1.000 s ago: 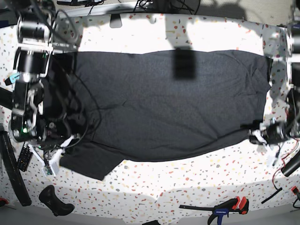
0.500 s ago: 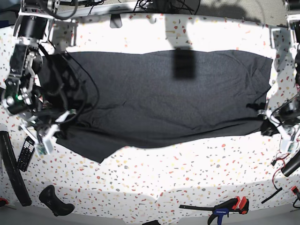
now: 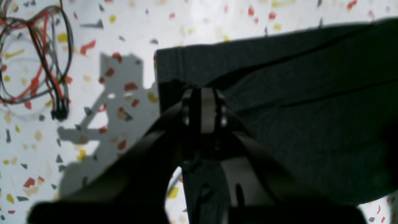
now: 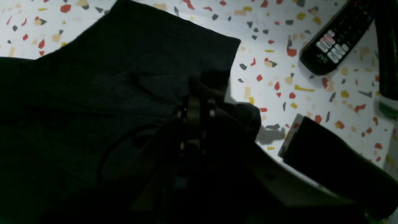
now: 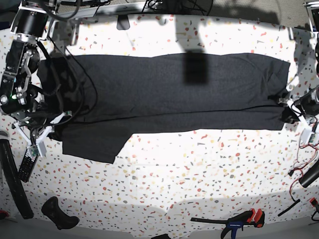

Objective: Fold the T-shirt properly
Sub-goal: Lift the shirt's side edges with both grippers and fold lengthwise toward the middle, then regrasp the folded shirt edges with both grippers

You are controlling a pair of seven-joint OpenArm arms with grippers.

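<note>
A: The T-shirt (image 5: 169, 94), its near part lifted, lay spread as a long dark band across the speckled table (image 5: 199, 169), plain side up, running nearly from one arm to the other.

B: How were the grippers?

A: The left gripper (image 5: 291, 113) sat at the shirt's end on the base view's right. In the left wrist view its jaws were pressed together on the cloth (image 3: 279, 102) at a corner, just inside the hem, with a crease running away from the pinch. The right gripper (image 5: 50, 130) was at the opposite end. Its wrist view was very dark, but the jaws looked pressed together with shirt fabric (image 4: 108, 77) bunched around them, close to the edge of a sleeve.

B: Was the shirt flat?

A: Only its far part; the grippers held the near part up off the table. The far edge ran straight. The near edge ran straight along most of its length, then dropped into a flap (image 5: 94, 144) that jutted toward the camera beside the right gripper. A darker rectangular patch (image 5: 195, 68) sat on the cloth near the far edge; I could not tell whether it was shadow or something on it.

B: Anything else on the table?

A: A remote (image 4: 337, 40) lay just off the sleeve, apart from the cloth. Loose red and black wires (image 3: 34, 59) lay on the table near the left gripper, clear of the shirt. A clamp (image 5: 234, 220) with red and blue handles lay at the near edge, well apart from the shirt.
</note>
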